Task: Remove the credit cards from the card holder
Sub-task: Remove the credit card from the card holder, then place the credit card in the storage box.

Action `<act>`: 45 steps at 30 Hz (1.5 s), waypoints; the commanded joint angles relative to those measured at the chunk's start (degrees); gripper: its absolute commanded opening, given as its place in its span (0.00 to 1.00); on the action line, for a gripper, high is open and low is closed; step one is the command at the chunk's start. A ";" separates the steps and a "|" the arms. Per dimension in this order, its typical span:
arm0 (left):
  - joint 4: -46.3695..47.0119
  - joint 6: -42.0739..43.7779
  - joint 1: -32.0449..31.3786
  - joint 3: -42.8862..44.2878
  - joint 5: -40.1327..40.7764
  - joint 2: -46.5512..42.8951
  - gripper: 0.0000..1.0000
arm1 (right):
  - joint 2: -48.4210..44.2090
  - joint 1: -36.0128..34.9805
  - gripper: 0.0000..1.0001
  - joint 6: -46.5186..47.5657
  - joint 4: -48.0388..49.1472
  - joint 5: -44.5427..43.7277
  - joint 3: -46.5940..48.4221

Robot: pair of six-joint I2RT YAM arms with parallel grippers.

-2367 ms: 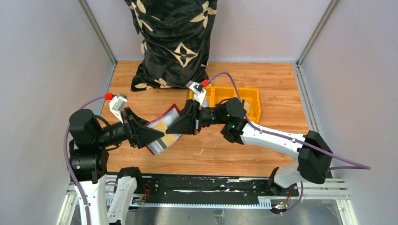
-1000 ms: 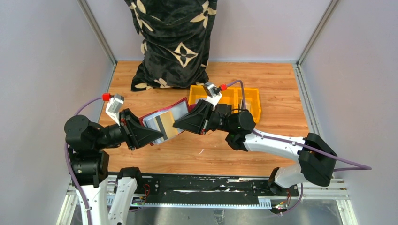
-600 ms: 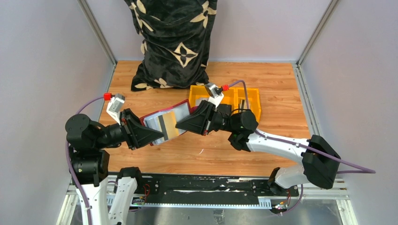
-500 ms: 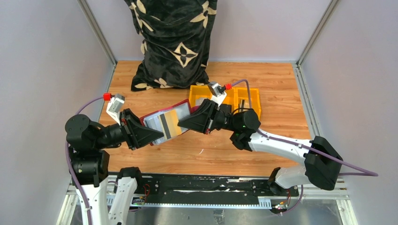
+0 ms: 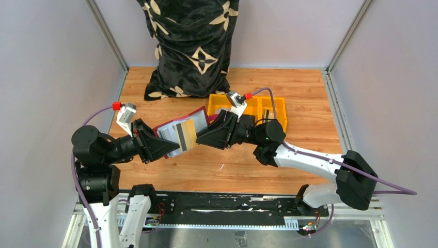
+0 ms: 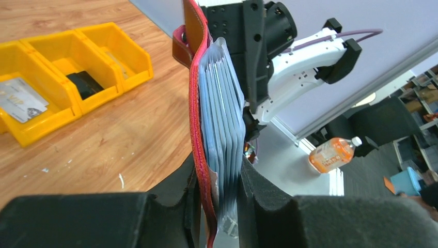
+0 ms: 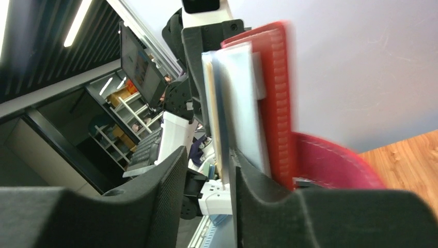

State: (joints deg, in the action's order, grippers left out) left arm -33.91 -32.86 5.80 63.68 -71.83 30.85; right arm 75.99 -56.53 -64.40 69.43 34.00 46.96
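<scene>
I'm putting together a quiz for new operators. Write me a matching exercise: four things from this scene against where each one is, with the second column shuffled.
Things
1. card holder
2. pale grey card
3. dark-striped card
4. patterned bag

Places
A. lying in the yellow bin
B. at the back of the table
C. clamped in the left gripper
D. at the right gripper fingers

Pairs: 1-C, 2-A, 3-D, 4-B
</scene>
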 commanded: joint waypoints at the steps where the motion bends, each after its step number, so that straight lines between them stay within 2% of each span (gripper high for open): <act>1: -0.08 0.50 0.09 1.37 0.77 0.26 0.03 | 0.35 -1.27 0.45 1.16 0.70 2.15 1.18; 4: -0.10 0.65 0.09 1.48 0.51 0.18 0.01 | 1.59 -1.66 0.45 1.46 0.58 2.75 3.08; 8: -0.65 1.14 0.09 1.85 0.13 0.17 0.01 | 2.64 -1.74 0.37 1.67 -0.53 3.70 5.11; 12: -1.28 1.79 0.09 1.83 0.01 0.26 0.01 | 1.89 -1.25 0.10 2.09 -1.56 3.62 4.93; 14: -1.33 1.94 0.09 1.92 -0.02 0.41 0.01 | 0.57 -0.17 0.00 1.97 -2.20 3.35 4.16; 26: -1.51 2.59 0.09 2.53 0.15 0.61 0.00 | -12.64 12.85 0.00 6.46 -16.98 6.67 -0.77; 28: -1.66 2.70 0.09 2.65 0.20 0.70 0.00 | -16.16 16.97 0.00 8.16 -22.41 7.80 -1.71; 33: -2.13 3.45 0.09 2.84 0.44 0.86 0.00 | -22.62 30.90 0.00 17.00 -47.30 5.00 -2.41; 39: -2.35 3.96 0.08 2.78 0.68 1.14 0.00 | -19.77 46.50 0.00 28.00 -72.45 -4.58 0.22; 42: -2.32 4.20 0.09 2.93 0.71 1.06 0.00 | -16.12 50.22 0.00 32.08 -76.75 -13.41 0.51; 45: -2.33 4.21 0.09 3.05 0.63 0.97 0.00 | -10.91 50.95 0.00 35.95 -76.93 -20.50 1.42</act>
State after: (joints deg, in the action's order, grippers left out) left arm -36.58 -29.04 5.87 64.62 -71.07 31.73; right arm 61.04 -6.94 -36.56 0.54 24.56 46.02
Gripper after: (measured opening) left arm 0.263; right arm 0.007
